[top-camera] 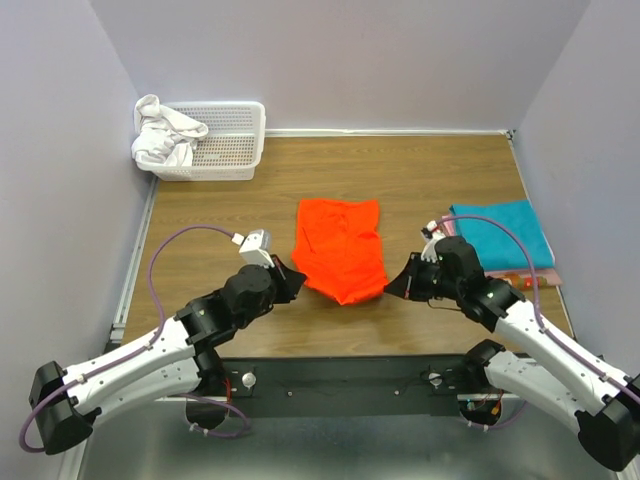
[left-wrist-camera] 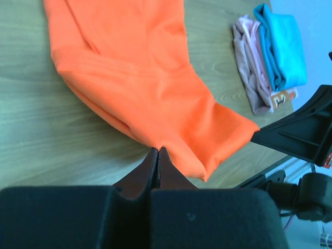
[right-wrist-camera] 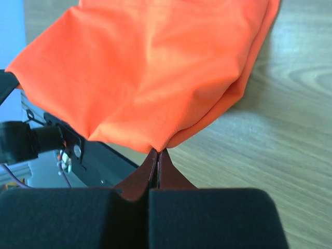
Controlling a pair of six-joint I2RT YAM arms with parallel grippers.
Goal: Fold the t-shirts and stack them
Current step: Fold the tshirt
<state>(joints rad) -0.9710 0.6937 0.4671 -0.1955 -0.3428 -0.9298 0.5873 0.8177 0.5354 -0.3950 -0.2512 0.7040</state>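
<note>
The bright orange t-shirt [top-camera: 340,247] lies folded lengthways in the middle of the table, its near end lifted. My left gripper [top-camera: 297,280] is shut on its near left edge; the left wrist view shows the cloth [left-wrist-camera: 150,88] pinched at the jaw tips [left-wrist-camera: 157,149]. My right gripper [top-camera: 393,285] is shut on the near right edge; the right wrist view shows the cloth [right-wrist-camera: 155,72] pinched at the tips [right-wrist-camera: 157,151]. A stack of folded shirts, teal [top-camera: 505,230] on top of pink [top-camera: 545,275], lies at the right, also in the left wrist view [left-wrist-camera: 280,46].
A white plastic basket [top-camera: 215,142] stands at the back left corner with a white cloth [top-camera: 162,135] hanging over its rim. Walls close in the table on three sides. A black metal rail [top-camera: 350,372] runs along the near edge.
</note>
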